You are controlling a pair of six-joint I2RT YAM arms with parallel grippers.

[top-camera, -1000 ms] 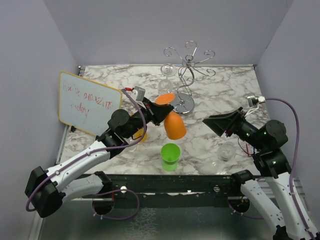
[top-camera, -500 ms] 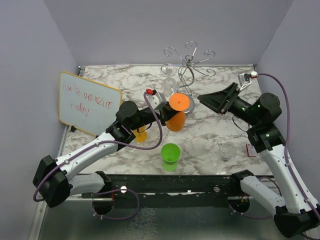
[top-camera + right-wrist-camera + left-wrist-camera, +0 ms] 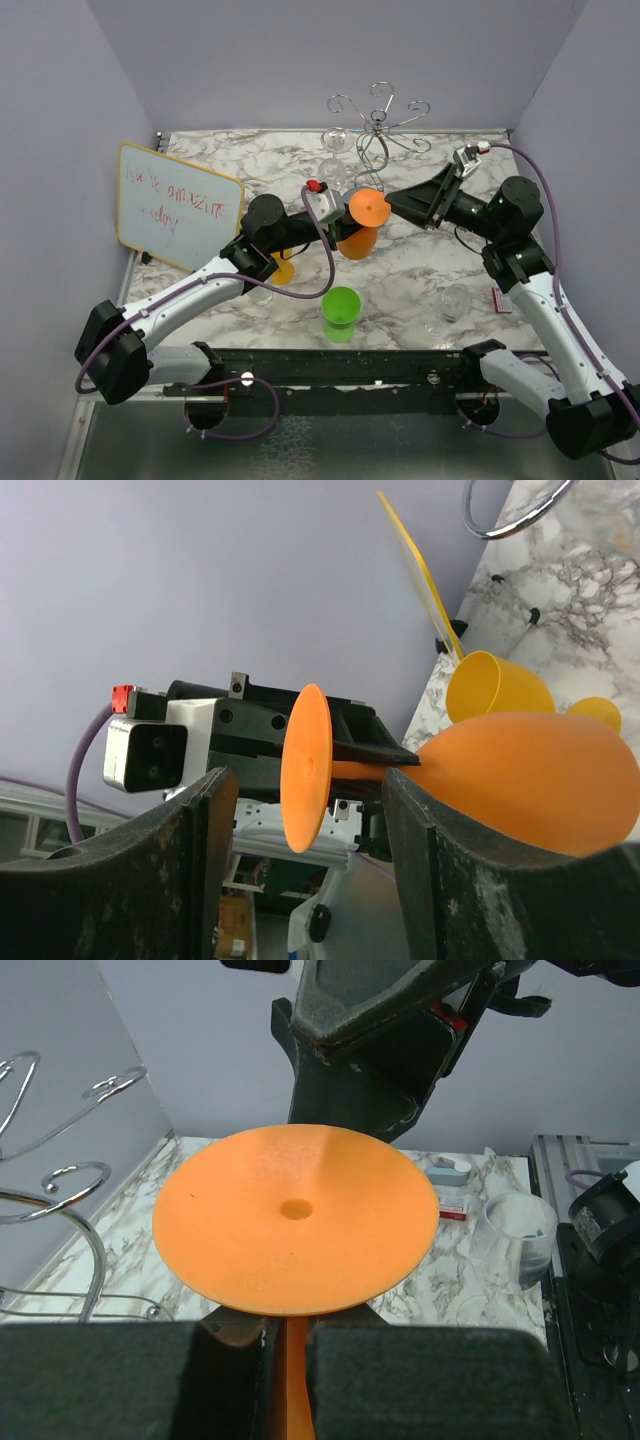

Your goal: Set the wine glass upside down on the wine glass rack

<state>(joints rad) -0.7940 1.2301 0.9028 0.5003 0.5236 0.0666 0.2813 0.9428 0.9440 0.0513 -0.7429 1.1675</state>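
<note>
Left jaws clamp orange wine glass [image 3: 357, 240] stem; right jaws spread, facing foot; stem mostly hidden.

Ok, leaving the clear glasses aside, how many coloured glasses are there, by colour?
Orange: 1, the orange plastic wine glass held in the left gripper
Green: 1, the green plastic glass on the marble table
Yellow: 1, the yellow plastic glass beside the left arm
Total: 3

Plain pale lilac walls [image 3: 300, 60] close in the back and both sides; the table [image 3: 405, 280] has a white-and-grey marbled top, evenly lit; a black rail [image 3: 340, 365] runs along its near edge; a whiteboard [image 3: 178, 207] with red scribble leans at the left wall.
</note>
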